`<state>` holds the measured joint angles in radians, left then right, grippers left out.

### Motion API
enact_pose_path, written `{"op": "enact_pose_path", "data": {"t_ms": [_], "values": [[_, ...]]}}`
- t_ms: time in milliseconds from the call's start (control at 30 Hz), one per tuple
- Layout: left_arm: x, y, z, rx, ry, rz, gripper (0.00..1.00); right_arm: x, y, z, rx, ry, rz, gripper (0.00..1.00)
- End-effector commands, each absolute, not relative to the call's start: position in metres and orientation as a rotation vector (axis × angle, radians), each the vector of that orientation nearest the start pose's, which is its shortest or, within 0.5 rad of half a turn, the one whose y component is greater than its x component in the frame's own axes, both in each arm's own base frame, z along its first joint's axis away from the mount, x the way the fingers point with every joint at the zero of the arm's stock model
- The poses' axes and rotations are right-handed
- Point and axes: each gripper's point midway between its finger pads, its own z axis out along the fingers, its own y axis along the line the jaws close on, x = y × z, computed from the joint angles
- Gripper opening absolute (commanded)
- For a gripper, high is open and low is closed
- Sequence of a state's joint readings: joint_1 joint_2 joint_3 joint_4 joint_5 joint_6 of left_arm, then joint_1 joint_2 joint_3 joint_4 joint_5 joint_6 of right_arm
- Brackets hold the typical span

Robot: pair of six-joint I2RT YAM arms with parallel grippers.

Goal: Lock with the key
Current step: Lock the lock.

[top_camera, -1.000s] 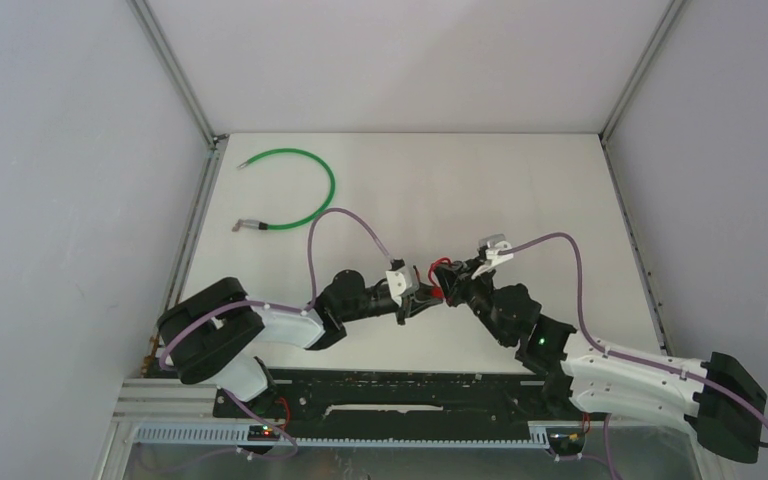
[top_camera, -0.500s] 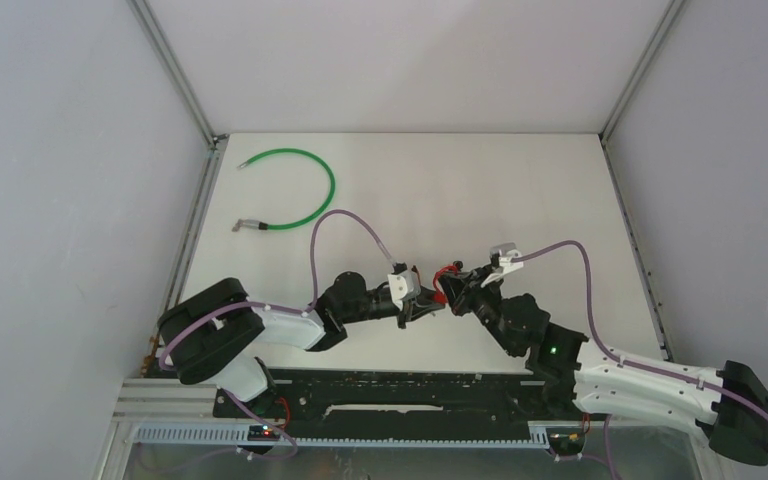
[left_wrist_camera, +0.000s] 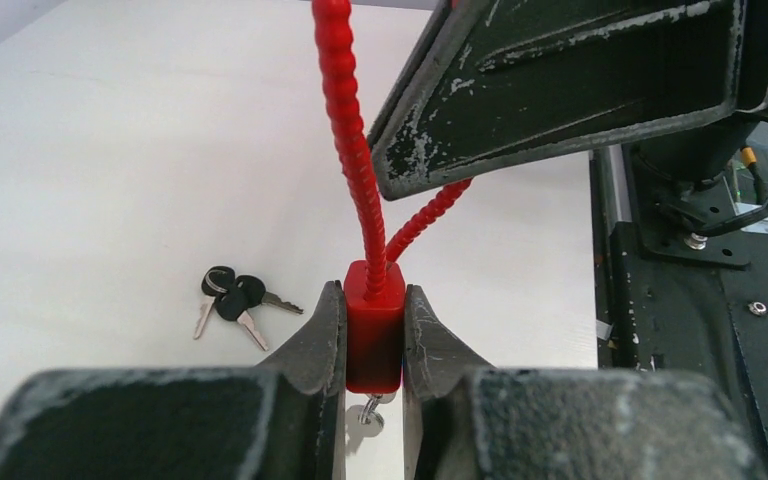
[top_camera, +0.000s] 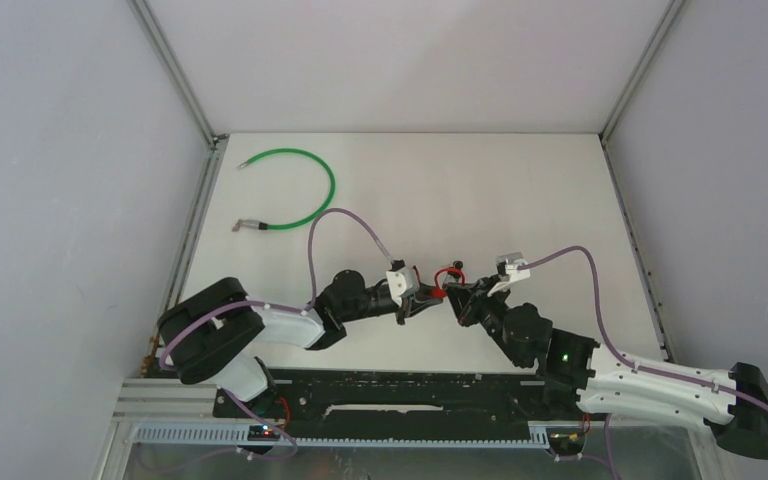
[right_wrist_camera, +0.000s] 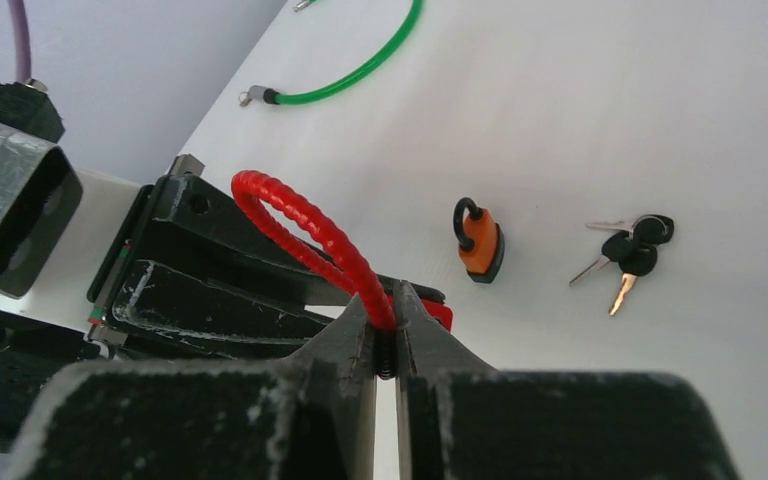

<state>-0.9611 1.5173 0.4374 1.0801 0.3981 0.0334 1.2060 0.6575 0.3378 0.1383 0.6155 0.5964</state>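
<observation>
The left end effector is clamped on a small red plastic lock body, one finger against each side, holding it above the white desk. A red ribbed cable rises from the top of the body and loops over. A small metal piece pokes out just under the body; whether it is a key cannot be told.

The right end effector faces the left one near the middle of the desk, its fingers pressed together on the ribbed cable close to where the loop comes down. In the top view the two end effectors nearly touch, with the red loop standing up between them.

A bunch of black-headed metal keys lies flat on the desk, held by neither end effector. Just beside it lies an orange padlock with a black shackle. A green cable with metal ends lies curved at the far left of the desk, well apart from both arms
</observation>
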Motion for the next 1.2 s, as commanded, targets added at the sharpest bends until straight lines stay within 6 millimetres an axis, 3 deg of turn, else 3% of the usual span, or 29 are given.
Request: {"op": "enact_pose_path", "data": {"t_ms": [0, 433, 733, 1167], "values": [[0.176, -0.36, 0.326, 0.762, 0.664, -1.014, 0.0, 0.132, 0.211, 0.062, -0.365, 2.169, 0.57, 0.0], [0.173, -0.361, 0.326, 0.773, 0.659, -1.024, 0.0, 0.151, 0.214, 0.056, -0.322, 2.146, 0.51, 0.0], [0.171, -0.362, 0.325, 0.788, 0.65, -1.032, 0.0, 0.155, 0.235, 0.058, -0.36, 2.118, 0.584, 0.0], [0.167, -0.366, 0.326, 0.811, 0.634, -1.05, 0.0, 0.163, 0.242, 0.055, -0.419, 2.147, 0.654, 0.0]]}}
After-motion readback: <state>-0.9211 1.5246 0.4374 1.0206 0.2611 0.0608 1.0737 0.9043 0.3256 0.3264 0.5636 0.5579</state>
